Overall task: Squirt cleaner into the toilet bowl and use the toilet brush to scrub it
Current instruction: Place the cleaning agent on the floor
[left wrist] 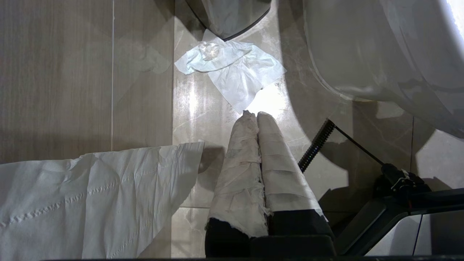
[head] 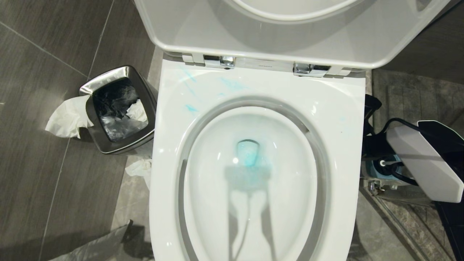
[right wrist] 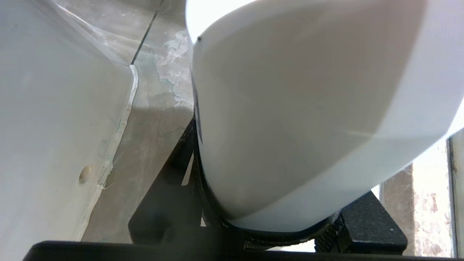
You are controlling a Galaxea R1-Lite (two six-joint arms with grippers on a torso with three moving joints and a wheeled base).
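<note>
Tissue-strewn tile floor [head: 47, 174] around toilet bowl [head: 348, 119]

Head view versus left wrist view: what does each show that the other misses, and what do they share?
Head view only: the inside of the toilet bowl with blue cleaner pooled at the drain and streaked on the rim, the raised lid, the opening of the chrome waste bin, and a white wedge-shaped object at the right.

Left wrist view only: the left gripper, shut, its fingers wrapped in white tape, low over the floor, and a large paper sheet.

Both: the bowl's outer porcelain, the floor tiles and a crumpled tissue lying on the floor.
</note>
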